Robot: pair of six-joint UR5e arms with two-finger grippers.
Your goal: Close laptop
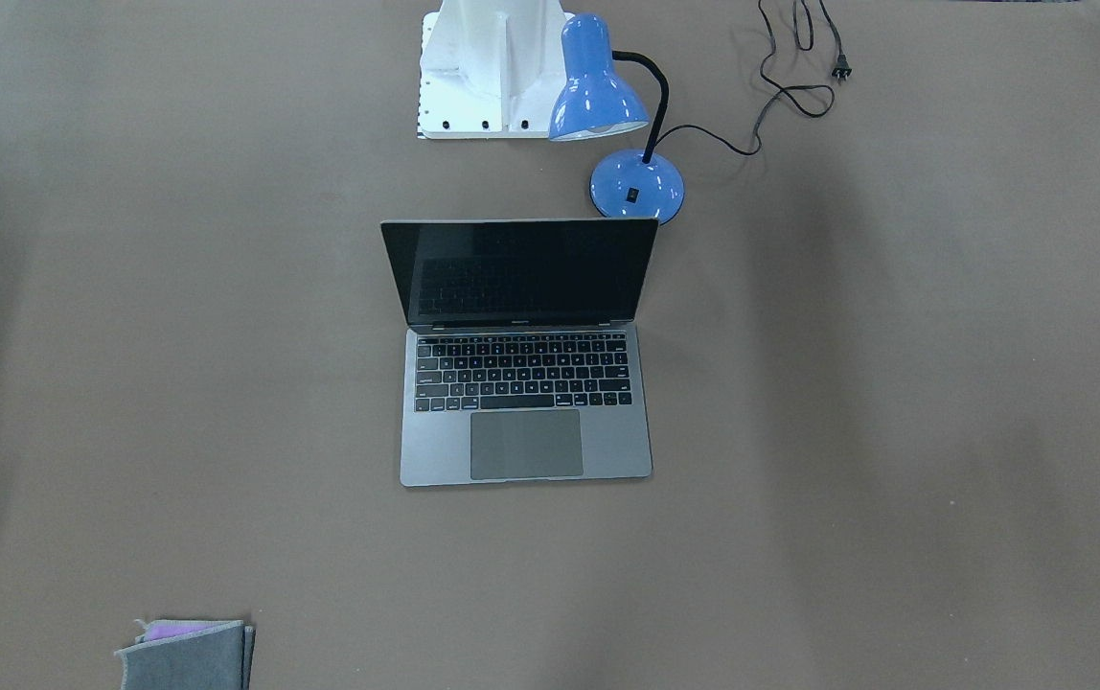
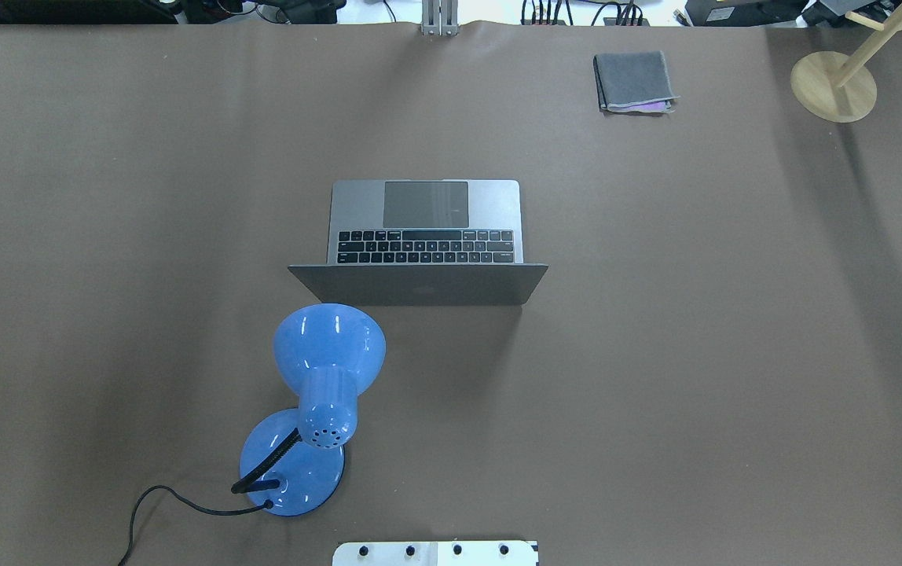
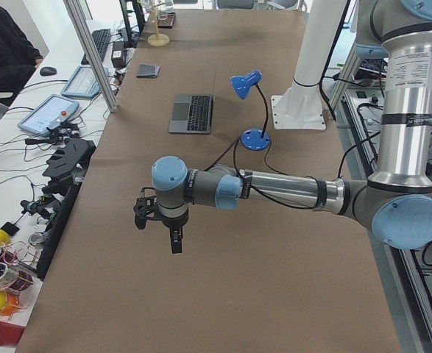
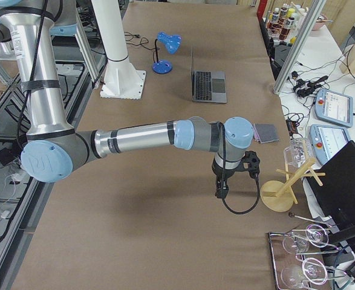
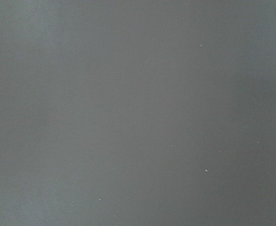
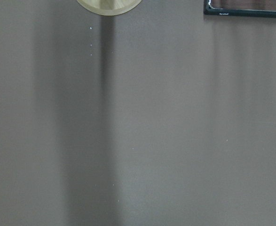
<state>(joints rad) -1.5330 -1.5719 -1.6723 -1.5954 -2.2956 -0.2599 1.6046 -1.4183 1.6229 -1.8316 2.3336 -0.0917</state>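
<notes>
**Slim space-grey metal laptop** [image 1: 523, 355] standing open at the centre of the brown tabletop [image 1: 895, 383], blue desk lamp [image 1: 607, 105] just behind its lid [image 2: 418, 284]. Closing not yet begun. Left gripper [image 3: 157, 217] and right gripper [image 4: 234, 175] hover well apart from it; whether either is open cannot be told. Next move, as judged: reach the lid's top edge and fold it down.

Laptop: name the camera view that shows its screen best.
Exterior front-facing: the open laptop faces it, dark screen and keyboard in full. Overhead exterior shows the lid's back and keyboard; side views show it small, far; wrist views miss it.
</notes>
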